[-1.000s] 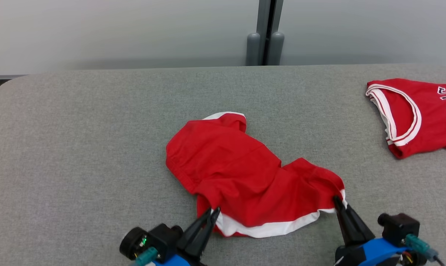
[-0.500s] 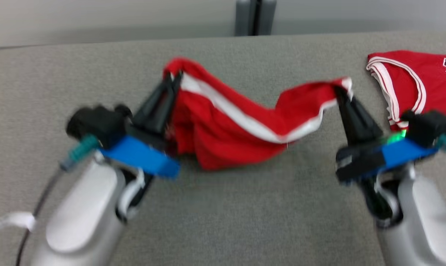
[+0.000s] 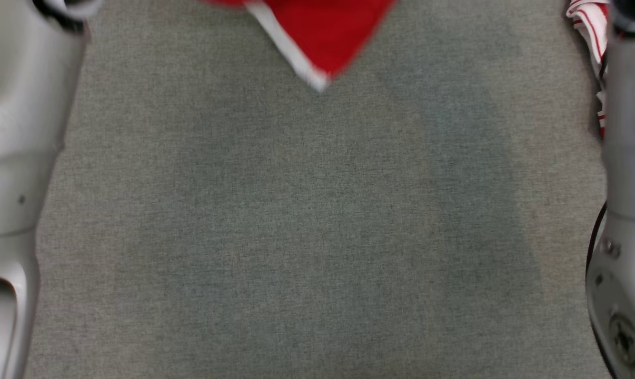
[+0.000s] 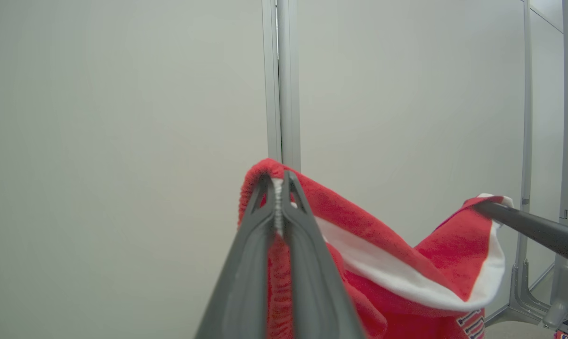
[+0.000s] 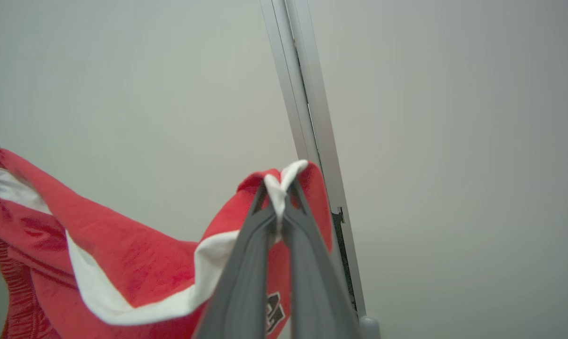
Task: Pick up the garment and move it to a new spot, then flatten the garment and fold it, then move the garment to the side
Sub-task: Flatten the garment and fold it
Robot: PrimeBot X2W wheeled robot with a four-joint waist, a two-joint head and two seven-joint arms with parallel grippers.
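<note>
The garment [image 3: 323, 37] is red shorts with a white trim band; one blurred corner of it hangs into the top of the head view, above the table. In the left wrist view my left gripper [image 4: 278, 197] is shut on a bunched red edge of the garment [image 4: 383, 263], which sags away to the right. There the right gripper's dark finger [image 4: 529, 228] pinches the far white-trimmed corner. In the right wrist view my right gripper [image 5: 279, 197] is shut on that white-trimmed corner, and the garment [image 5: 124, 263] drapes off to the left.
The grey fabric table [image 3: 317, 237] lies below. My pale forearms stand at its left [image 3: 17, 131] and right [image 3: 625, 158] edges. A second red jersey with striped trim [image 3: 586, 26] lies at the far right. Behind is a pale wall with a metal post [image 4: 281, 80].
Both grippers have lifted the garment off the table and now hold it high, stretched between them. The head camera has tilted down, so the table has shifted in view.
</note>
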